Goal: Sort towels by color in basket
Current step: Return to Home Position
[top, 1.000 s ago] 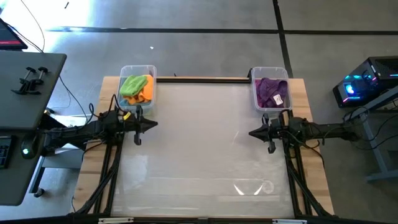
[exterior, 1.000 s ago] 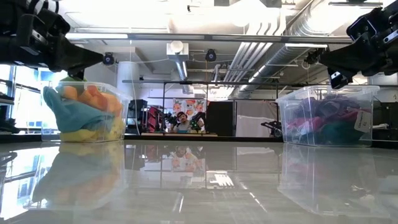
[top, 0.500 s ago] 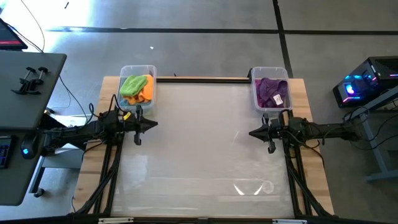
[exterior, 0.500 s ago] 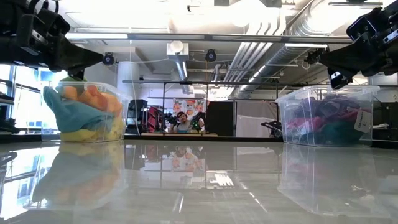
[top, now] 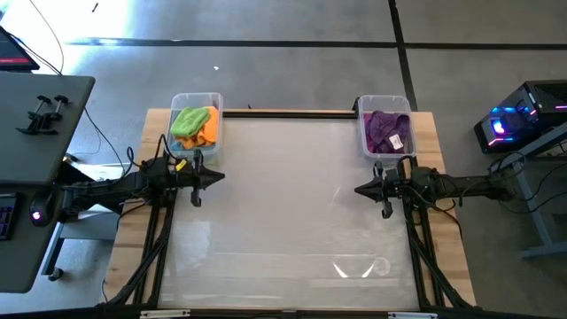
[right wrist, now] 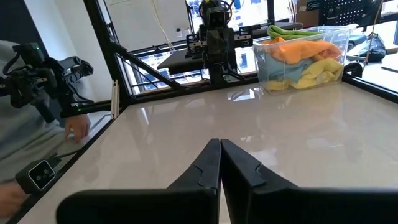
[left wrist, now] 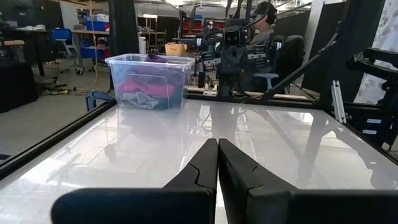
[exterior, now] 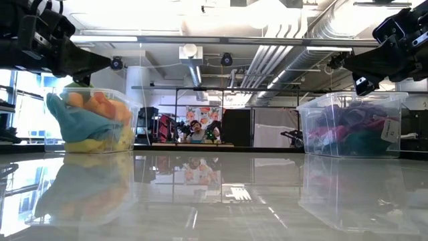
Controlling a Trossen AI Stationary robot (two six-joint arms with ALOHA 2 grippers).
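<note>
The towels lie in two clear plastic bins at the table's far corners. The left bin (top: 196,124) holds lime green, orange, light blue and yellow towels (exterior: 90,124), also seen in the right wrist view (right wrist: 303,59). The right bin (top: 386,128) holds purple, magenta and dark ones (exterior: 351,130), and shows in the left wrist view (left wrist: 149,84). My left gripper (top: 217,178) hovers just near of the left bin, fingers shut (left wrist: 217,163) and empty. My right gripper (top: 361,189) hovers just near of the right bin, shut (right wrist: 220,163) and empty.
The glossy white tabletop (top: 292,204) stretches between the two arms and toward the near edge. A dark bar (top: 288,112) runs along the far edge between the bins. A person's hand (right wrist: 78,126) shows beside the table in the right wrist view.
</note>
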